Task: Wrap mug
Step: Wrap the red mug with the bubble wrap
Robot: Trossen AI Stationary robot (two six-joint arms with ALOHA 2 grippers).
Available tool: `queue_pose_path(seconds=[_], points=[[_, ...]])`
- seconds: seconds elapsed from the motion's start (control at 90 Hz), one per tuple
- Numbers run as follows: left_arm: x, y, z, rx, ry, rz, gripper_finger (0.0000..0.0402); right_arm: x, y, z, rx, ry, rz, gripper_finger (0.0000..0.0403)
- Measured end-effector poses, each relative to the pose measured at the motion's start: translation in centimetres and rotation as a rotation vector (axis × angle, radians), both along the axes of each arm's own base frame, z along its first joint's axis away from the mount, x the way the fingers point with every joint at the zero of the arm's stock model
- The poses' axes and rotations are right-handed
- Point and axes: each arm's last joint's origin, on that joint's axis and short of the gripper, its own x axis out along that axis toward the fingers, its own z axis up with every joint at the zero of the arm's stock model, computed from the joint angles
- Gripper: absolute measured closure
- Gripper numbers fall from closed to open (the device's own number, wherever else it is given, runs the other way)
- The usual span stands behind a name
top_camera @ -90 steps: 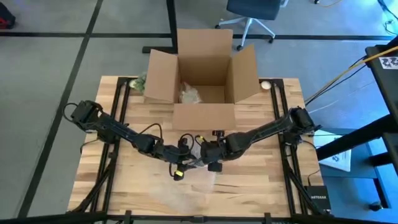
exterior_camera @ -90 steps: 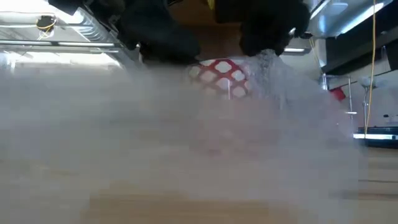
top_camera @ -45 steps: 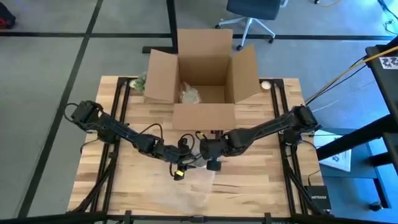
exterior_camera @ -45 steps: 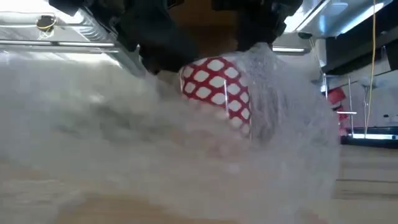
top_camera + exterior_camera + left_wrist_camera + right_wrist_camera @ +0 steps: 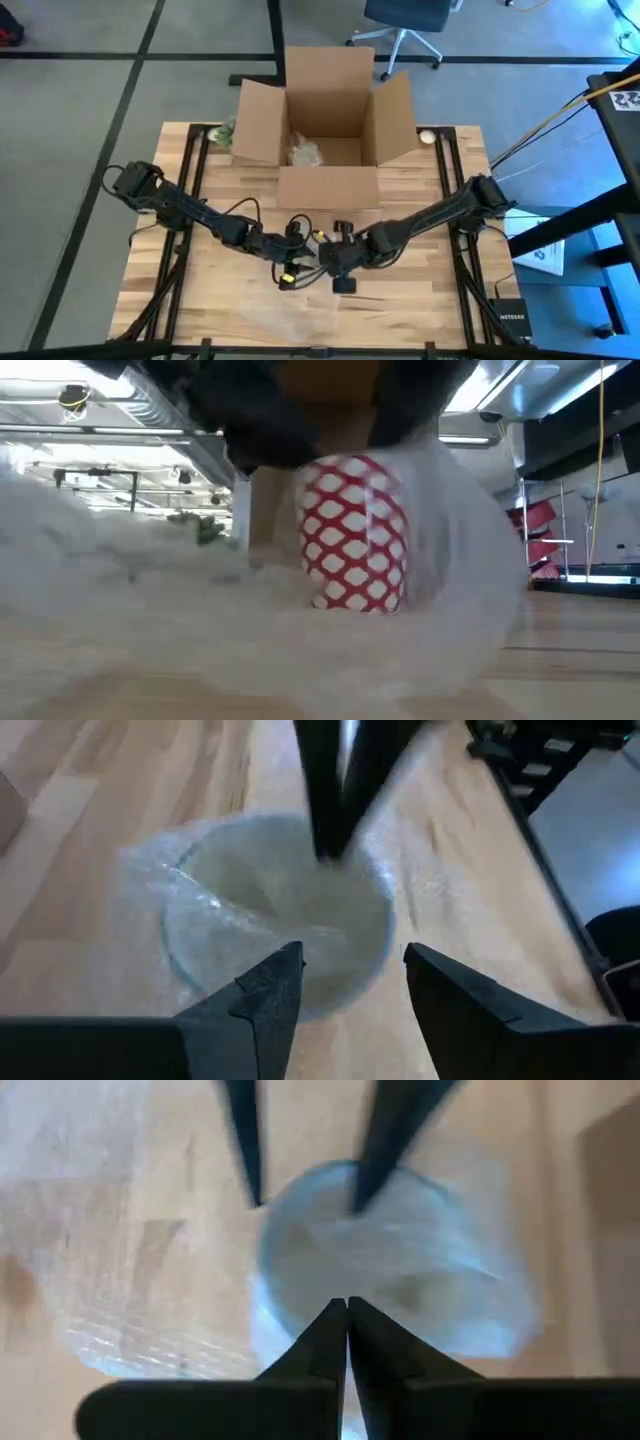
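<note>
The bench (image 5: 420, 290) carries an open cardboard box (image 5: 325, 125) at its far edge. A sheet of clear bubble wrap (image 5: 300, 305) spreads from the middle toward the near edge, and the mug (image 5: 352, 532), white with a red lattice, stands upright on it near the middle, with wrap drawn up over one side of it.

Both arms meet above the mug. The left gripper (image 5: 345, 985) hangs over the rim with its fingers spread and nothing between them. The right gripper (image 5: 347, 1330) has its fingers pressed together at the rim, seemingly pinching a fold of wrap.

The mug is probably ceramic: stiff, fairly heavy for its size, smooth, and liable to chip if tipped onto the wood. The wrap is light, limp and slippery, so it would spring open when let go. It is best taken by a free edge and pulled over the rim, while the mug is steadied at its wall or rim.
</note>
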Motion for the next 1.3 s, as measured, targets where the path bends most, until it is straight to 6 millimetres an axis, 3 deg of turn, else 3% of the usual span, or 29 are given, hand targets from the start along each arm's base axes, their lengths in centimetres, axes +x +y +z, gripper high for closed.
queue_pose_path(seconds=[0.2, 0.3, 0.433, 0.656, 0.944, 1.3], points=[[-1.1, 0.3, 2.2, 0.016, 0.002, -0.002, 0.0237, 0.2, 0.0, -0.7, -0.008, 0.014, -0.029, 0.0402], [-2.1, 1.1, 3.0, 0.094, 0.036, 0.093, 0.0237, 0.3, -0.1, -0.6, -0.027, -0.001, -0.041, 0.0402], [-2.6, 2.6, 2.0, 0.244, 0.107, 0.262, 0.0237, 0.3, -0.1, -0.6, -0.024, 0.001, -0.04, 0.0402], [-0.9, 4.3, -0.4, 0.213, 0.113, 0.341, 0.0237, 0.3, -0.1, -0.6, -0.025, -0.002, -0.041, 0.0402], [0.3, 2.6, -0.8, 0.1, 0.041, 0.138, 0.0238, 0.3, -0.1, -0.6, -0.026, 0.0, -0.041, 0.0402], [0.6, 1.4, 0.1, 0.091, -0.041, 0.091, 0.0238, 0.3, -0.1, -0.6, -0.03, -0.003, -0.043, 0.0402]])
